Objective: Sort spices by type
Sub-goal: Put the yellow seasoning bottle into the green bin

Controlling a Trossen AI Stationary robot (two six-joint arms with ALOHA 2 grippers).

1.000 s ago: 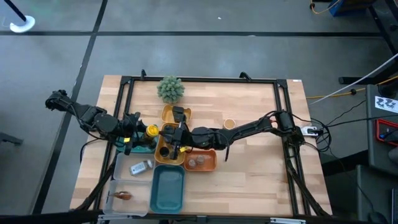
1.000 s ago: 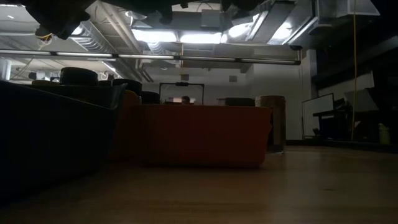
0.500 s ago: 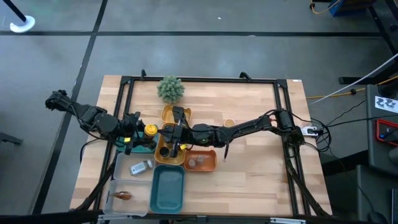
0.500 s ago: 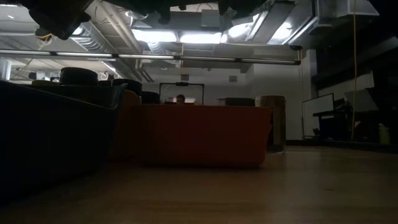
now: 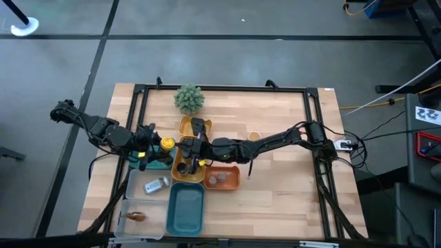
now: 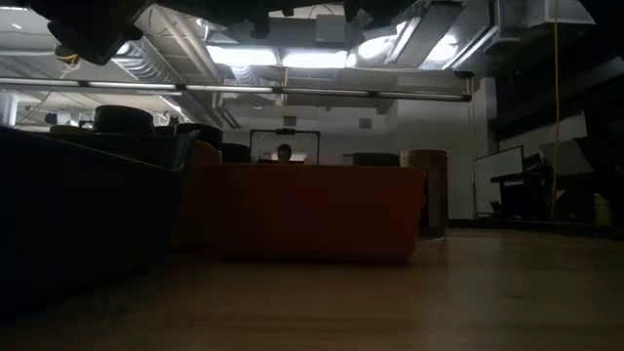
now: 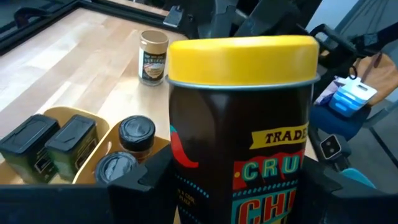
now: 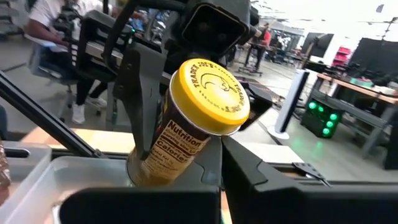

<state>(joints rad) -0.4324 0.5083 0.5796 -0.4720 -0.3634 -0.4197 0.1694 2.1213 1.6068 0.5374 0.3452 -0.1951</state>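
Yellow-capped jar (image 7: pixel 239 118): dark label, pinched between the 2 fingers of the left gripper (image 5: pixel 153 146), held above the left side of the table, just left of the yellow trays (image 5: pixel 186 172).
Left gripper grip: fingers clamp the jar's lower body on both sides; the jar tilts in the right wrist view.
Right gripper (image 5: pixel 195 153): fingers pressed together, holding nothing, hovering over the yellow trays.
Spices in yellow trays: 2 dark tins (image 7: pixel 53 146) side by side in one and 2 dark-capped jars (image 7: pixel 126 152) in the other.
Other spices: a small jar (image 7: pixel 152 57) standing alone on the bare wood to the right; a jar lying on its side (image 5: pixel 156 184) in the clear tray at the near left; 2 round, greyish containers in the orange tray (image 5: pixel 222 178).
Step in hand, as a judgement: carrying the yellow-capped jar to its group.
Doing it well: level the jar before lowering, pick a free spot clear of the dark-capped jars, set its base flat, then spread the fingers only once it stands.
Risk: the right gripper sits close by over the trays; it should clear out first.
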